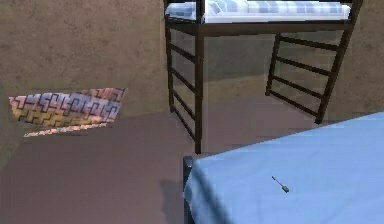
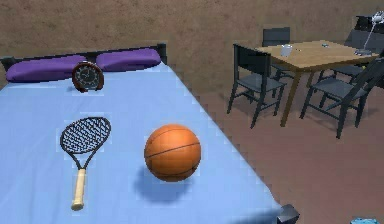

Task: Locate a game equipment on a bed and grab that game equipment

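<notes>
While my claw's state can't be told from these views, the targets are plain. On the blue bed (image 2: pixel 40 190) next to me lie a basketball (image 2: pixel 172 151) and, left of it and apart, a racket (image 2: pixel 84 145) with its handle (image 2: pixel 79 190) toward me. Ball: firm, round, probably lightish with a grippy skin, but I'd judge it rolls on the soft sheet and is too wide for thin fingers. Racket: light and stiff, so take it at the pale handle; the strings give no hold. Farther up the bed a round clock (image 2: pixel 88 75) stands by purple pillows (image 2: pixel 128 59). Beyond is a wooden tabletop (image 2: pixel 310 52) with dark chairs (image 2: pixel 252 75). In the forward view there's the bed corner with a small dark thing (image 1: pixel 281 184), then a patterned mat (image 1: pixel 68 108) and a bunk bed (image 1: pixel 199 90).
</notes>
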